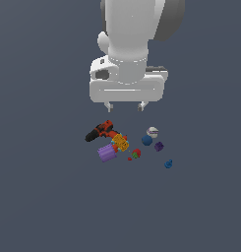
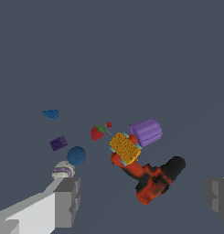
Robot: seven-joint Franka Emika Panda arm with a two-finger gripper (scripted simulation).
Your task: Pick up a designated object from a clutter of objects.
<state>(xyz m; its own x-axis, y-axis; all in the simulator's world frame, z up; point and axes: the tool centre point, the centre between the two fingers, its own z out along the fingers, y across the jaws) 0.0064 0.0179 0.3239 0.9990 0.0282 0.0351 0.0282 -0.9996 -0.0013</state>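
A: Where do we stand with the end effector?

B: We see it hanging above the clutter, its two fingers spread wide apart and holding nothing, clear of every item.

A: And the piece we are after?

B: We find the tiny bright-blue knobby piece with a rounded end lying alone on the grey table, at the exterior view's right edge of the group, apart from the rest. Nearest to it is the small dark purple lump.

A: What else do we see?

B: The red-and-black power drill lies at the exterior view's left, with the orange-yellow textured piece touching it and the purple ribbed cylinder just beside that. The small red strawberry sits near the middle. The darker smooth blue ball rests just beside the white baseball.
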